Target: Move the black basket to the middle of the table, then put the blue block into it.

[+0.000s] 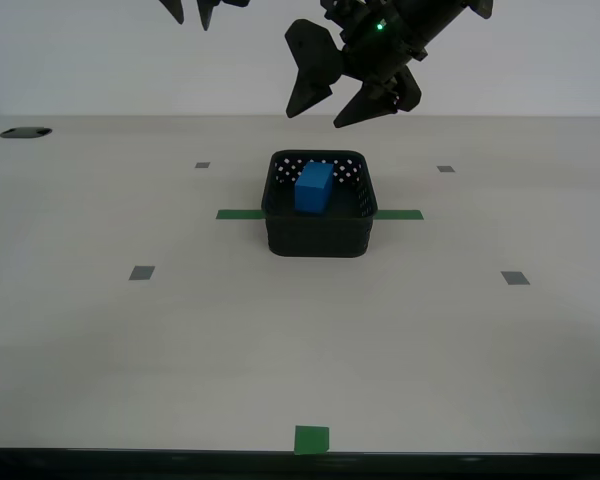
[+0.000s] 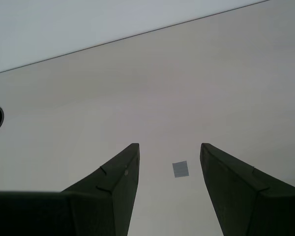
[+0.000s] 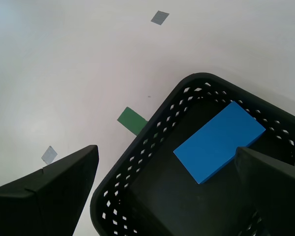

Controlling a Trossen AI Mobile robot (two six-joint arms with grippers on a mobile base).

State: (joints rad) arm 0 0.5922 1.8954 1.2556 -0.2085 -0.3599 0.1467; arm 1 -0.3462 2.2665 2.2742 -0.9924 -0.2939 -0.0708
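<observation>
Standing in the middle of the table (image 1: 100,330), the black basket (image 1: 318,240) sits across the green tape line (image 1: 238,214), and the blue block (image 1: 314,189) stands inside it, close to the far wall. My first gripper (image 1: 340,105) hangs in the air above the basket with its jaws wide apart and nothing between them; in its wrist view the block (image 3: 219,141) lies on the basket (image 3: 137,147) floor below. My second gripper (image 2: 169,157) is also open and empty, above a bare part of the table with a small grey square (image 2: 181,168) under it, well apart from the basket.
</observation>
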